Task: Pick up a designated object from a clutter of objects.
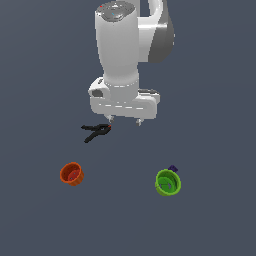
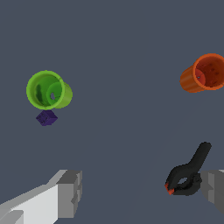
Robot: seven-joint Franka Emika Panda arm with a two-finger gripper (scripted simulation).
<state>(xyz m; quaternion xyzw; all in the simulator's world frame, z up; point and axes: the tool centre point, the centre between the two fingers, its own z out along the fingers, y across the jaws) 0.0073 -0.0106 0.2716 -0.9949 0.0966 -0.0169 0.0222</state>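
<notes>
I see my single white arm reaching down over a flat dark grey surface. Its gripper has its two fingers spread apart, holding nothing; in the wrist view one grey finger shows well apart from the other at the frame edge.

The black spring clamp lies flat on the surface, just beside the gripper's finger on the exterior view's left. Its long axis runs roughly level across the exterior view, tilted a little. The red tip points toward the exterior view's right, at the fingertip, and the two splayed handles fan out toward the exterior view's left. In the wrist view the clamp sits close against the far finger, red tip nearest the camera; I cannot tell whether it touches.

The orange cup lies nearer the camera on the exterior view's left, well apart from the clamp. The green cup lies on the exterior view's right, with a tiny purple item just beside its rim.
</notes>
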